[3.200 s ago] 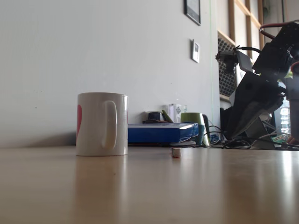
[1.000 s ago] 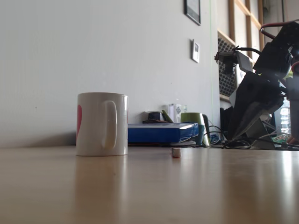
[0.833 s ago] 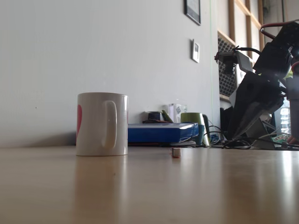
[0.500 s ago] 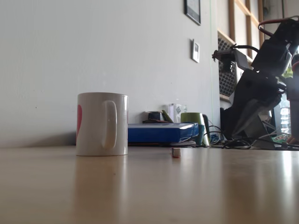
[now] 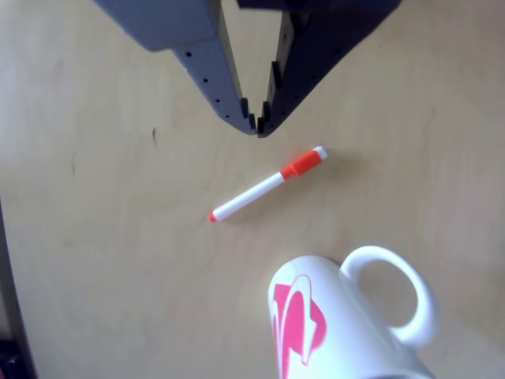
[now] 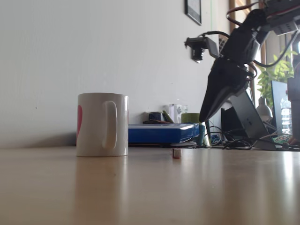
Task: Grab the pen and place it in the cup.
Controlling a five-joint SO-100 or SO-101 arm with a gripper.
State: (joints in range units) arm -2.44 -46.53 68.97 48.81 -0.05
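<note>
In the other view, the slim white pen lies flat on the wooden table, its orange-red cap pointing to the upper right. My gripper hangs just above it, shut, the fingertips touching with nothing between them. The white cup with the pink swirl stands below the pen, handle to the right. In the fixed view the cup stands upright at the left. The pen shows end-on to its right. The gripper points down in the air, above and right of the pen.
At the back of the table, against the wall, lie a blue box, a green cup and tangled cables. A camera sticks out from the arm. The wooden tabletop spreads wide in front.
The arm has risen from its folded pose at the right and swung left. The gripper now hangs over the table near the pen. Cup and pen have not moved.
</note>
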